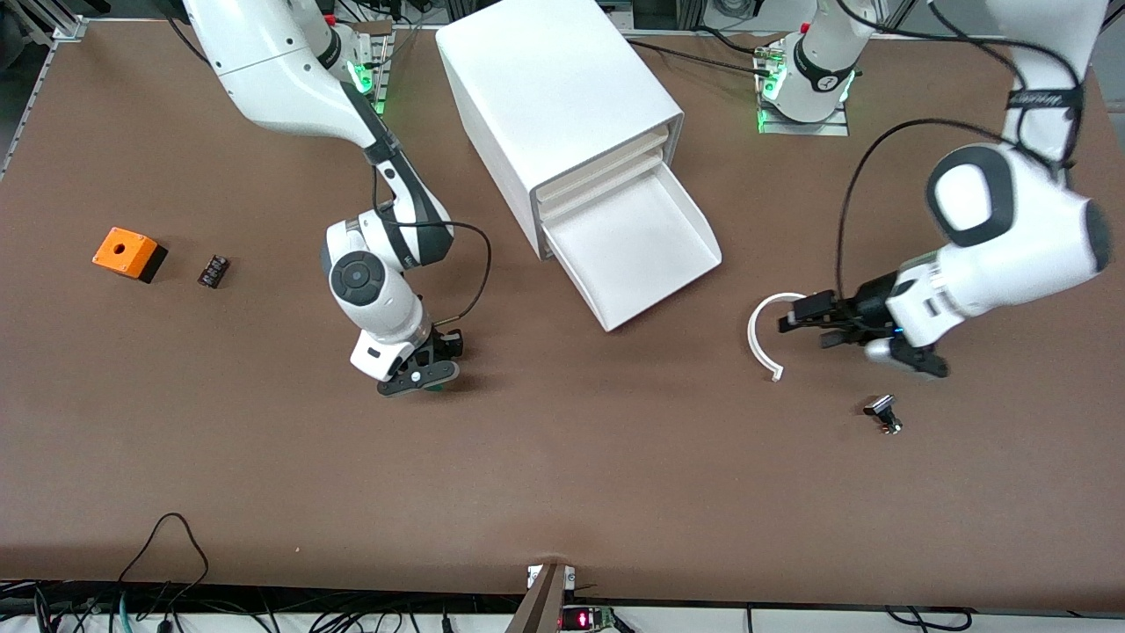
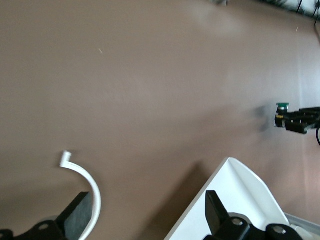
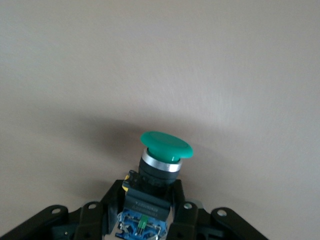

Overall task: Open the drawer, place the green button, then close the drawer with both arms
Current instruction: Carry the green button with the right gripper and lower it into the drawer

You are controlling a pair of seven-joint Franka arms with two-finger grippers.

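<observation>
I am pinching the button (image 3: 161, 170) in my right pincer (image 1: 431, 369), fingers (image 3: 112, 200) pressed on its black-and-blue body with the green cap jutting out ahead, low over the bare table (image 1: 562, 475) toward the right arm's end. The drawer (image 1: 635, 249) is standing pulled out at the bottom of the cabinet (image 1: 562, 105), its white tray empty as far as I can see, so the step in hand, as I judge it, is carrying the button there. To do it well I am thinking of lifting first, enough to clear the tray's front lip, then travelling over the middle of the tray and lowering before letting go, so the round cap is not rolling or bouncing out. The grip looks centred on the body, so I am expecting no slipping if I am moving smoothly. My left pincer (image 1: 802, 318) is hanging spread and empty over the table toward the left arm's end, beside the drawer's front corner and over a curved white strip (image 1: 761, 334); it is moving, and I should be keeping my path away from it. A small silver-black part (image 1: 882, 413) is lying nearer the camera than that pincer.
</observation>
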